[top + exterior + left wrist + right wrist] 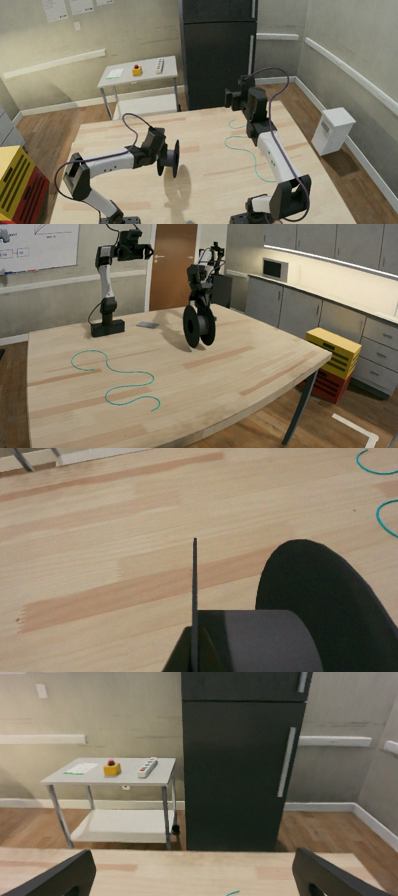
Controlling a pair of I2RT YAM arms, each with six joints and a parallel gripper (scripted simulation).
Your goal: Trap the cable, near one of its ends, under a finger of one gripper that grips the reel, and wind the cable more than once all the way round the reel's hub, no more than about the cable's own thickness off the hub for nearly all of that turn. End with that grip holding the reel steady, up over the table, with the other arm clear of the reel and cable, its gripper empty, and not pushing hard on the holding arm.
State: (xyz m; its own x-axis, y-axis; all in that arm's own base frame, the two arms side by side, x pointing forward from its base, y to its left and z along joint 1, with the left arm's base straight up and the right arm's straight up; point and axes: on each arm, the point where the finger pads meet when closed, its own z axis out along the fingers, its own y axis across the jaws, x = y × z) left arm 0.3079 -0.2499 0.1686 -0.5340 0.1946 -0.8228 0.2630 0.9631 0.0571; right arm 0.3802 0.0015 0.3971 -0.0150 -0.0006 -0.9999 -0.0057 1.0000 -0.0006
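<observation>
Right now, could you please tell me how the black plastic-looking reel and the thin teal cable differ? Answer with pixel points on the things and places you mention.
The black reel (167, 159) (203, 325) (260, 640) is held up over the table by the left gripper (164, 152) (203, 304) (194, 636), while the teal cable (255, 159) (131, 372) (378, 515) (232, 892) lies on it. The reel has two round flanges and a thick hub; the cable is slender and curvy.

Black fridge (219, 61) (240, 772), grey side table (141, 71) (120, 776), yellow crate (12, 173) (335, 350) atop red crate (31, 195) (331, 385), brown door (174, 269)

"QUANT" stands on the whiteboard (58, 251), partly legible.
</observation>
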